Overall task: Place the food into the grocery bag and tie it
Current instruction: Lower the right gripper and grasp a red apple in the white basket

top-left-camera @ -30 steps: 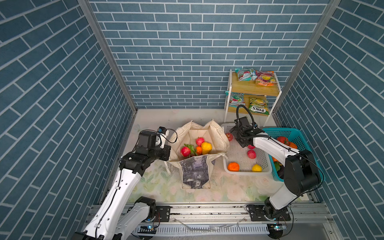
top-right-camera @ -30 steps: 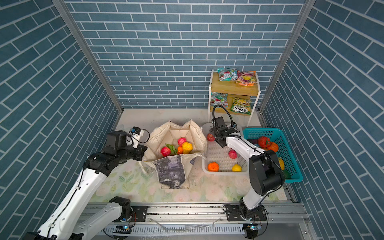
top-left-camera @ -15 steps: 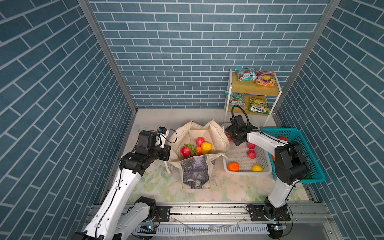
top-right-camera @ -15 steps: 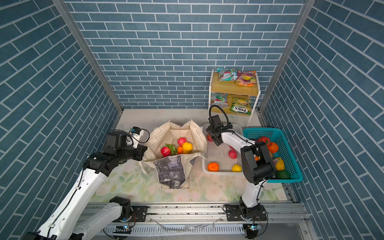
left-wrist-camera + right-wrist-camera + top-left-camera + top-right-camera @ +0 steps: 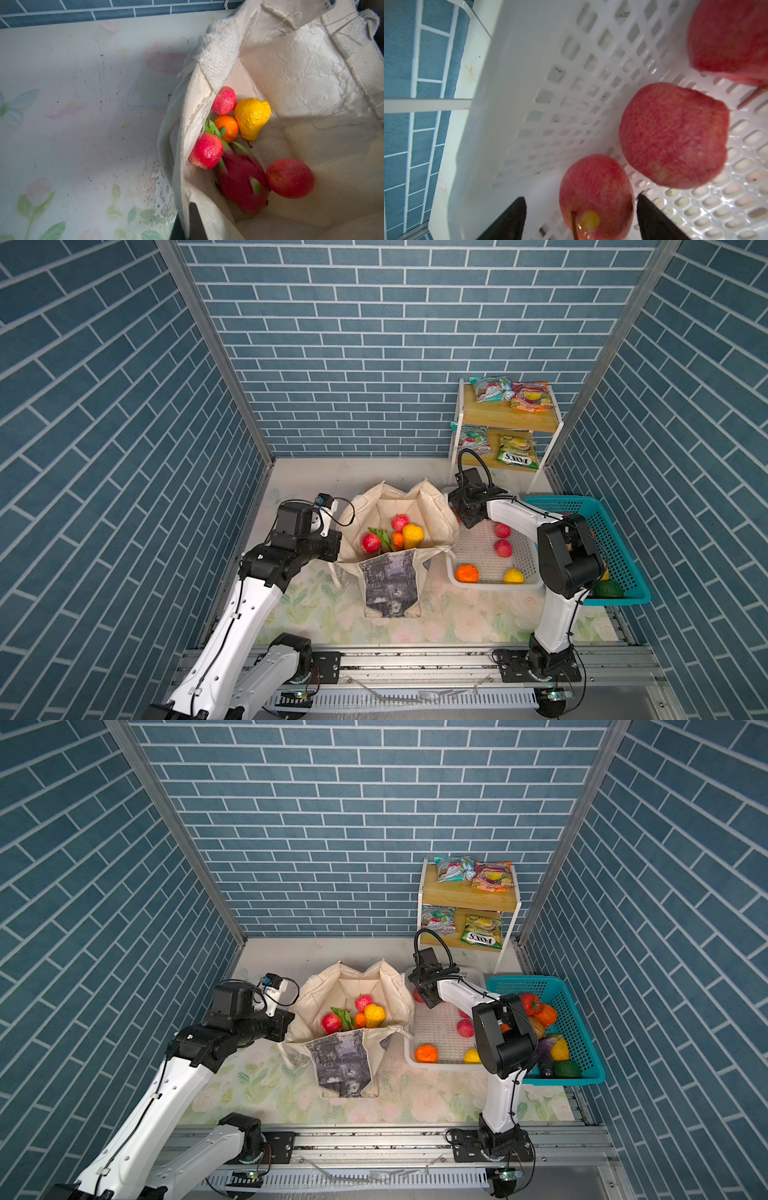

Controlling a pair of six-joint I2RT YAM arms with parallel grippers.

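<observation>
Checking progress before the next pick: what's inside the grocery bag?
Three red apples, an orange, a yellow pear and a dragon fruit lie in the grocery bag. Anything beneath them is hidden.

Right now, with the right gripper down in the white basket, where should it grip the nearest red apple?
Across its round flanks, coming from above along the present line. The open right gripper straddles that red apple, the stem lies between the fingers, not under either, and the neighbouring apple sits beyond the closing path.
</observation>
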